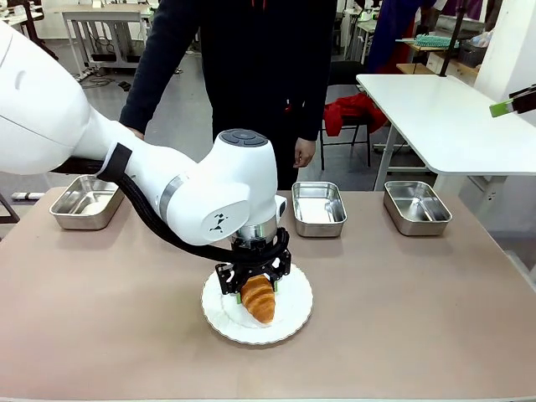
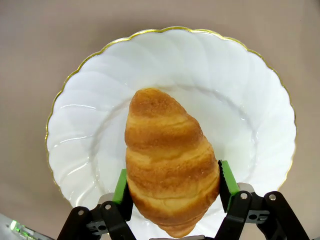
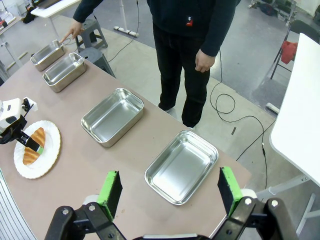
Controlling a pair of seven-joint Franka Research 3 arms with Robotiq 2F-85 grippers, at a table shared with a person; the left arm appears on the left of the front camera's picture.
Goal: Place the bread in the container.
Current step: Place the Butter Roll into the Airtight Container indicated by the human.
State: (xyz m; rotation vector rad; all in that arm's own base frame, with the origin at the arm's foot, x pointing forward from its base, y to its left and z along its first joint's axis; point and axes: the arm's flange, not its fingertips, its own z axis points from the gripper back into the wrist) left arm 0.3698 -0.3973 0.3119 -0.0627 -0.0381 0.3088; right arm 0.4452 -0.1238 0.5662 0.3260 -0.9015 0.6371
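Note:
The bread (image 2: 167,165), a golden-brown croissant, lies on a round white plate (image 2: 240,100) at the table's near middle. My left gripper (image 1: 254,289) reaches straight down over it, and its green pads (image 2: 120,186) press both sides of the croissant's thicker end. Several shiny steel trays line the far edge: the left one (image 1: 86,201), the middle one (image 1: 318,208) and the right one (image 1: 416,206). In the right wrist view a person's finger (image 3: 67,36) points at the farthest container (image 3: 49,54). My right gripper (image 3: 170,189) hangs open high over the table's right end.
A person stands at the far side, one hand (image 1: 306,152) hanging by the middle tray. Bare brown tabletop (image 1: 435,318) lies right of the plate. A white table (image 1: 444,117) stands beyond the right corner.

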